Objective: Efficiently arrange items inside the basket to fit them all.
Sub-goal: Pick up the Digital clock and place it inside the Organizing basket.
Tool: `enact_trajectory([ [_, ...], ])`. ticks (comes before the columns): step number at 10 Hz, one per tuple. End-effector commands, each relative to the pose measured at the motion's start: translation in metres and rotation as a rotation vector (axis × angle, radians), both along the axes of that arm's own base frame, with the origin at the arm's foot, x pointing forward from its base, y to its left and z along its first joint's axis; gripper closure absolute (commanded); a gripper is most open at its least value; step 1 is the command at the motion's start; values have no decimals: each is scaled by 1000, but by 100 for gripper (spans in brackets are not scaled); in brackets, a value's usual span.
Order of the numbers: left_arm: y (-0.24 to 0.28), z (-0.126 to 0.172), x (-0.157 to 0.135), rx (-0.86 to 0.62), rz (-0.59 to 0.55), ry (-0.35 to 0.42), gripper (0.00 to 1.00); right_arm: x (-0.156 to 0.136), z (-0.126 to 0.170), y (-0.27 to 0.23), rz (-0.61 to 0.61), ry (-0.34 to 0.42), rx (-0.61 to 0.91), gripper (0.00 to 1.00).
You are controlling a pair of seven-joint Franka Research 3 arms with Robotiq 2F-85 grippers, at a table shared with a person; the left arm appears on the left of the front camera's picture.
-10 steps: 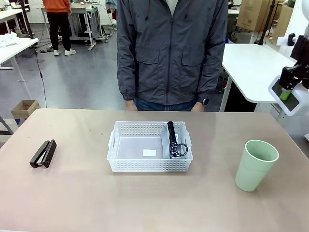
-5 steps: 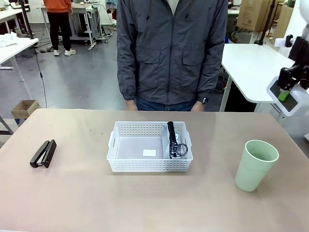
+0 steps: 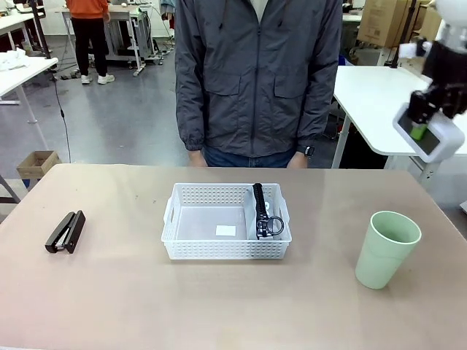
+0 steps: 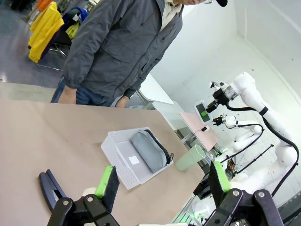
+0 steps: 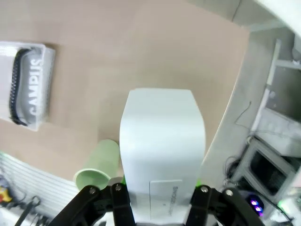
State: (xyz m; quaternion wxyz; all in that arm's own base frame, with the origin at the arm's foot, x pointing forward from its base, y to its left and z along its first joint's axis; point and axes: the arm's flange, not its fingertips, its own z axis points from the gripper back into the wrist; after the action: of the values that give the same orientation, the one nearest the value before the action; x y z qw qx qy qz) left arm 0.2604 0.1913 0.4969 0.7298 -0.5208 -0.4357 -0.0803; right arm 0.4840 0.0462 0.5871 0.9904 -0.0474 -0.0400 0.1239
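Stapler (image 3: 66,232) is lying flat on the table (image 3: 146,299) at the far left, well apart from the basket. The left gripper (image 4: 162,181) is hanging over that side with its fingers spread wide and nothing between them. In the middle the basket (image 3: 219,251) is sitting with the pencil case lying on its side along the right wall, so only the left part of its floor is staying free. Further right the cup (image 3: 387,248) is standing upright on the table. At the far right the right gripper (image 3: 419,130) is holding the box (image 3: 438,142) high in the air, with its fingers closed on one end of it. From here I am expecting three risks. The box is being pinched at one end only, so it may be swinging or slipping out on the way down. The arm may be passing low over the cup and knocking it over. And if the box is landing in the middle of the free floor, the stapler and the tall cup may be finding no room beside the pencil case.
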Motion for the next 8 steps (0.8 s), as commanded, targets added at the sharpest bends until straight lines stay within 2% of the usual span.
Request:
enact_trajectory([
  [1,0,1,1,-4,0,-27,0,26,28,64,137,2,-148,50],
  [3,0,1,1,-4,0,-27,0,39,36,141,260,63,-154,50],
  [4,0,1,1,-4,0,-27,0,43,34,180,269,109,-152,50],
  [5,0,1,1,-4,0,-27,0,47,23,224,226,198,-161,50],
  [6,0,1,1,-4,0,-27,0,46,2,263,248,212,-219,50],
  [8,0,1,1,-4,0,-27,0,35,-45,332,395,314,-196,50],
])
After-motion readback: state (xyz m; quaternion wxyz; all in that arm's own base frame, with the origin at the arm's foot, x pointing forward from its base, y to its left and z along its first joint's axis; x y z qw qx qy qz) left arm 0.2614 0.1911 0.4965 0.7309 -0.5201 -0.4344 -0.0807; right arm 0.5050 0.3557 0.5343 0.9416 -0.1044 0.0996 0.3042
